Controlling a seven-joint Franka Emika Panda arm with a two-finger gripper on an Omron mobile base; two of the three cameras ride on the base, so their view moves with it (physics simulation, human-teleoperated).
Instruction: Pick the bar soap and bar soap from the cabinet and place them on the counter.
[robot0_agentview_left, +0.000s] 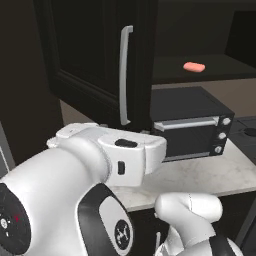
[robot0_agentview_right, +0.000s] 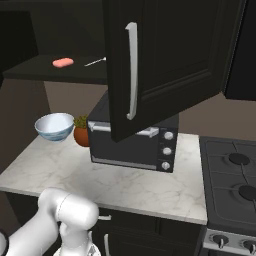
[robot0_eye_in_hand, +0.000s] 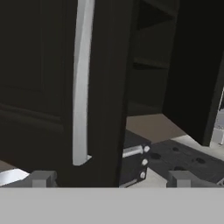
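A salmon-pink bar soap (robot0_agentview_left: 194, 66) lies flat on the lower shelf of the dark cabinet (robot0_agentview_left: 95, 55); the right base view shows the bar soap (robot0_agentview_right: 63, 62) at the shelf's left part. The cabinet door (robot0_agentview_right: 165, 65) stands swung open, its silver bar handle (robot0_eye_in_hand: 81, 83) close in front of the hand. My gripper (robot0_eye_in_hand: 113, 179) is open, its fingertips (robot0_eye_in_hand: 41, 178) far apart with nothing between them, and it faces the door's edge. The marble counter (robot0_agentview_right: 125, 185) runs below.
A black toaster oven (robot0_agentview_right: 135, 147) stands on the counter under the open door. Left of it are a white bowl (robot0_agentview_right: 54, 126) and a small potted plant (robot0_agentview_right: 81, 132). A silver spoon (robot0_agentview_right: 95, 61) lies on the shelf near the soap. A stove (robot0_agentview_right: 235, 175) adjoins on the right.
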